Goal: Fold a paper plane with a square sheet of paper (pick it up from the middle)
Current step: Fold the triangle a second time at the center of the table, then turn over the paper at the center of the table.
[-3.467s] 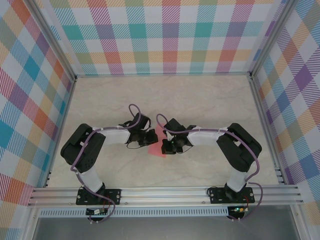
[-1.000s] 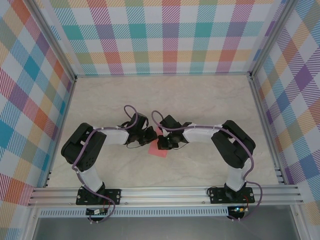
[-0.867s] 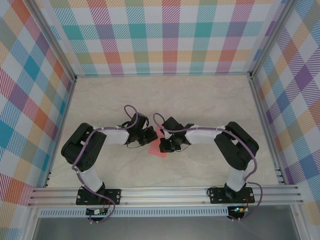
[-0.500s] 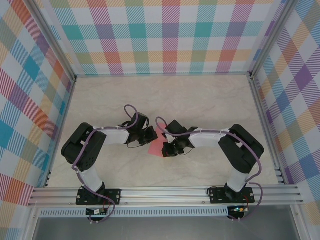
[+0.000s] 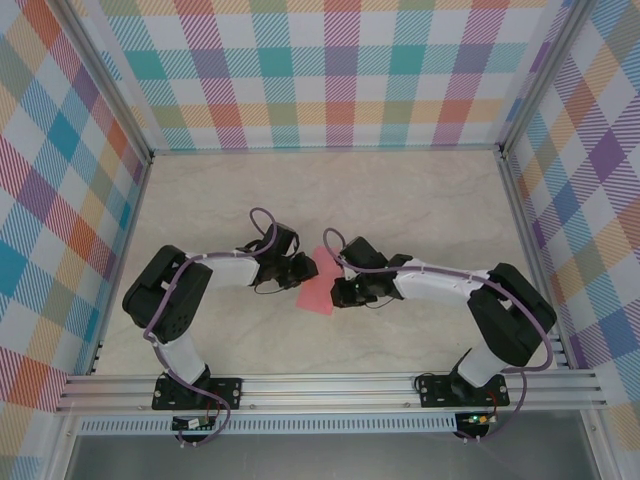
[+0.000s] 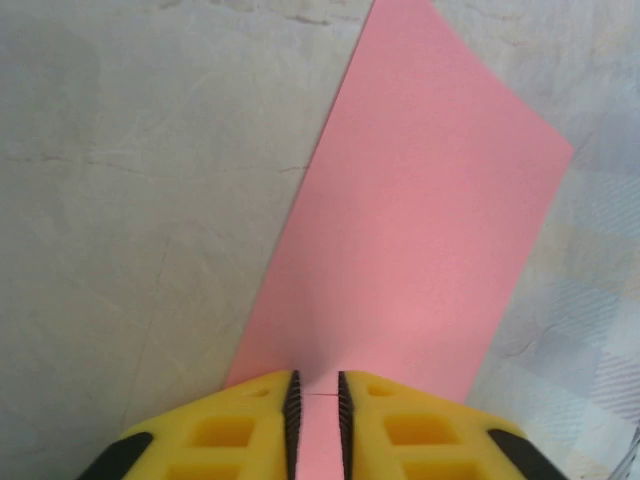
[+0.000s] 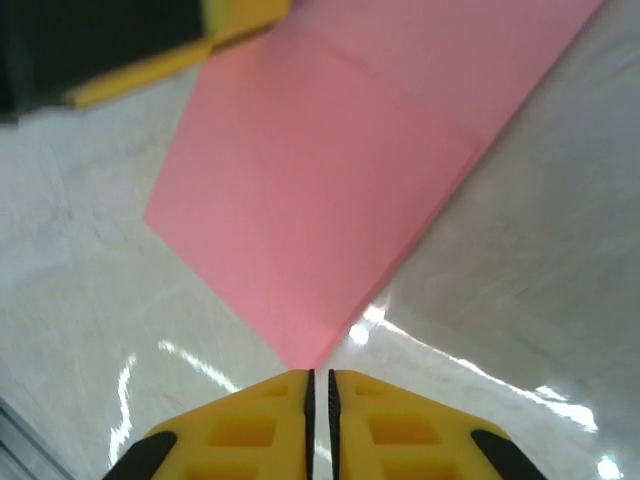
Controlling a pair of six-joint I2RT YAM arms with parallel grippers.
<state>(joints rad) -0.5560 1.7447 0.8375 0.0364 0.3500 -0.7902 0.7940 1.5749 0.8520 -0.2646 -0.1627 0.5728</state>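
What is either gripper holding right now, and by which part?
Cannot be told for sure. The left gripper has its jaws slightly apart over a crease in the middle of the square sheet of paper; the right gripper sits at a corner, jaws nearly together.

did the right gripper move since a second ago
Yes. The right gripper has pulled back rightward, toward the right wall rail, uncovering more of the square sheet of paper.

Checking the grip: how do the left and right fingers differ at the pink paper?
Left fingers stand slightly apart, pink paper showing in the gap; right fingers almost touch. Left fingers meet a crease in the paper's middle; right fingers meet a corner. Both are yellow with black ribbed pads.
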